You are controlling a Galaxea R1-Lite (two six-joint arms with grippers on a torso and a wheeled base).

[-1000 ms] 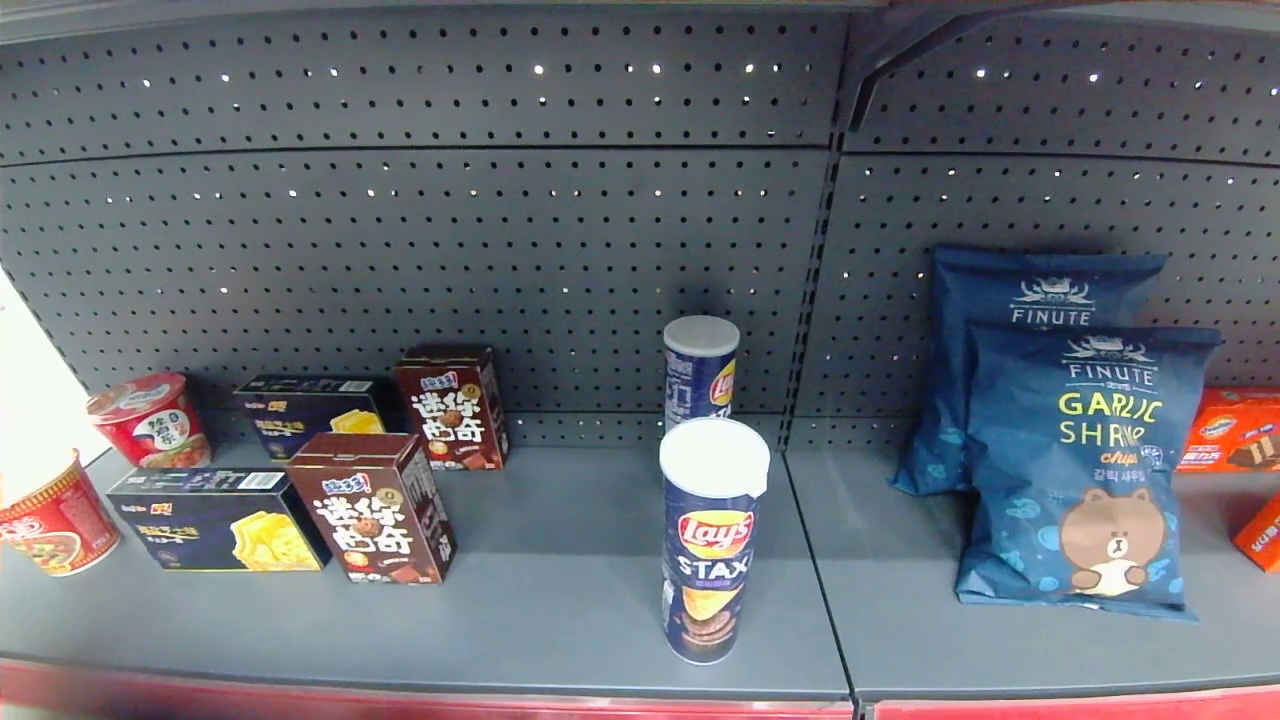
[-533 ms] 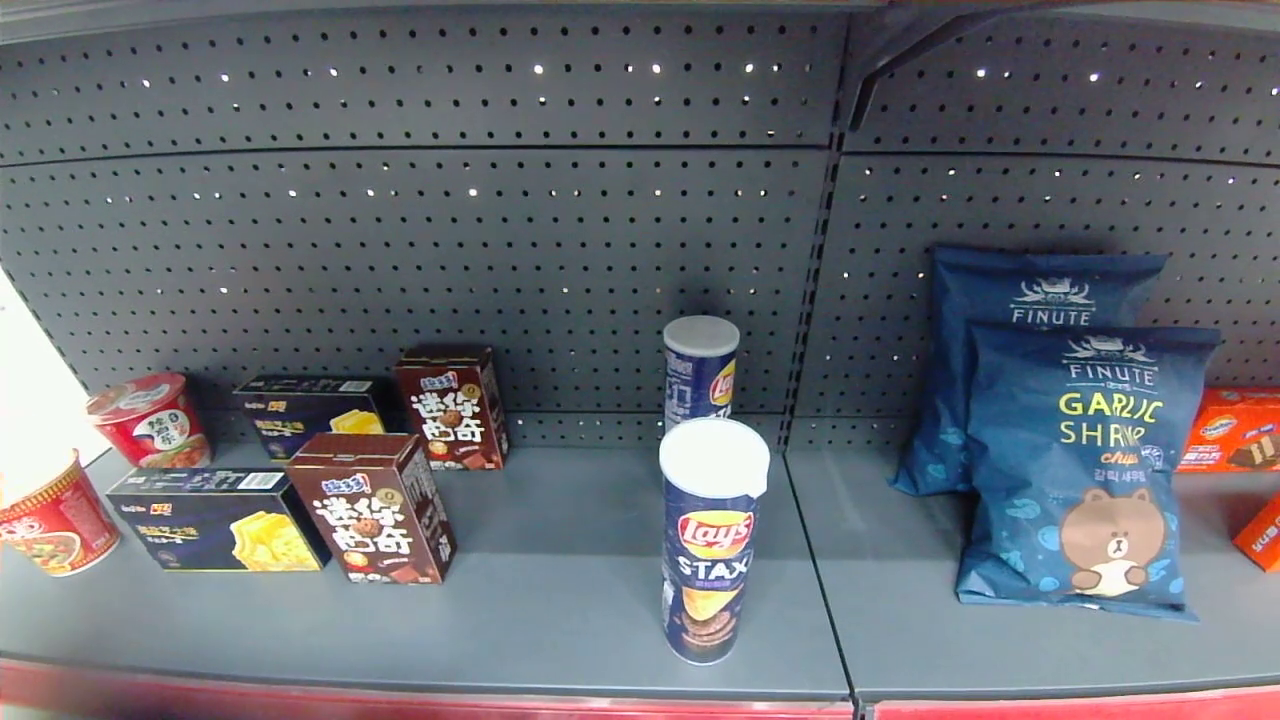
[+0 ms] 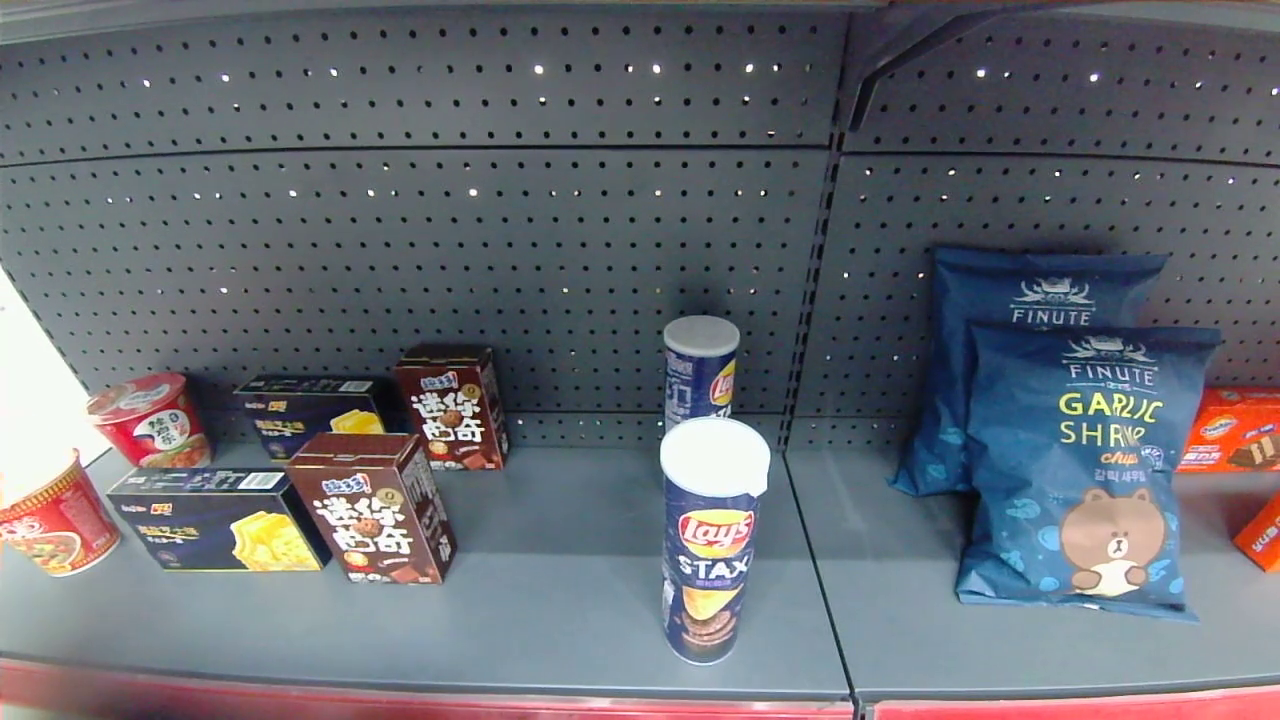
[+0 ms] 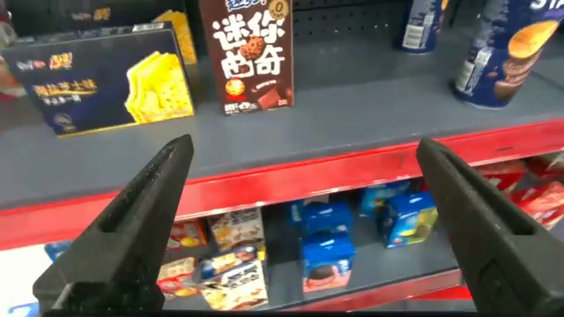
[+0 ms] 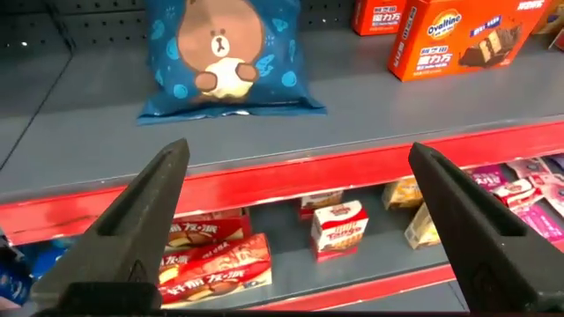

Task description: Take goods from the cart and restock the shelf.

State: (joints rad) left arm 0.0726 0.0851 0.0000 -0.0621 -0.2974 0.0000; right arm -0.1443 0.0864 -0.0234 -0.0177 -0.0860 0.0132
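— Nothing on the shelf has moved in the last second; the goods sit just as before, but both hands have shifted.
— Where's the tall dark-blue cardboard chip can (image 3: 713, 545)?
— Upright near the front edge of the dark grey metal shelf (image 3: 560, 620), long axis vertical, white plastic lid up, red-and-yellow logo facing out. A second blue chip can (image 3: 700, 372) stands behind it, by the perforated back panel (image 3: 500, 250).
— Neighbours?
— To its left are two brown cartons (image 3: 375, 508) with white characters, two flat dark boxes (image 3: 215, 520) picturing yellow crackers, and two red noodle cups (image 3: 150, 420). To its right lean two glossy blue crisp bags (image 3: 1085, 470), the front one with a cartoon bear. Orange boxes (image 3: 1230, 430) lie beyond.
— Hands?
— Left hand (image 4: 301, 145) and right hand (image 5: 297, 148) are both spread wide, holding nothing, facing the shelf's red front strip (image 4: 352, 172).
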